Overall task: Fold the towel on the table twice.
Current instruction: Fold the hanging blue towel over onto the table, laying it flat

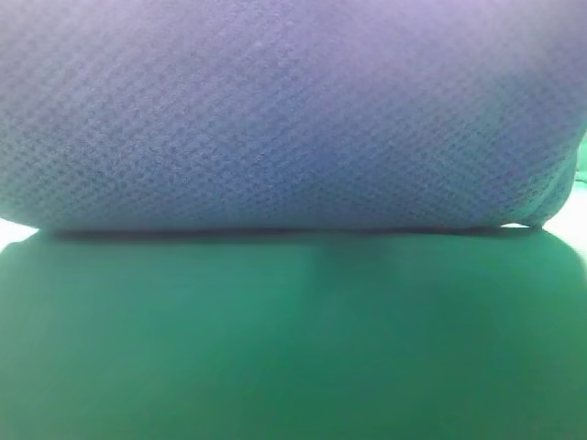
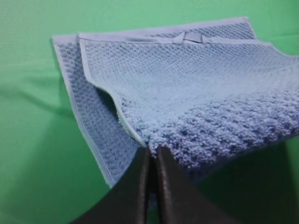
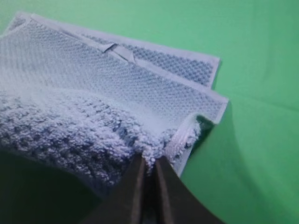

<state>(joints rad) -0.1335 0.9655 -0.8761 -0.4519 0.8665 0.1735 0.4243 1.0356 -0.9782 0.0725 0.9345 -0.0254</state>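
The blue-grey waffle-knit towel hangs lifted close in front of the exterior high camera and fills the upper half of that view, hiding both arms. In the left wrist view my left gripper is shut on the near edge of the towel, which lies doubled with its pale hems stacked at the far side. In the right wrist view my right gripper is shut on the towel near its hemmed corner. The green table lies below.
Bare green cloth spreads left of the towel in the left wrist view, and more green cloth lies right of it in the right wrist view. A small hanging loop sits on the far hem.
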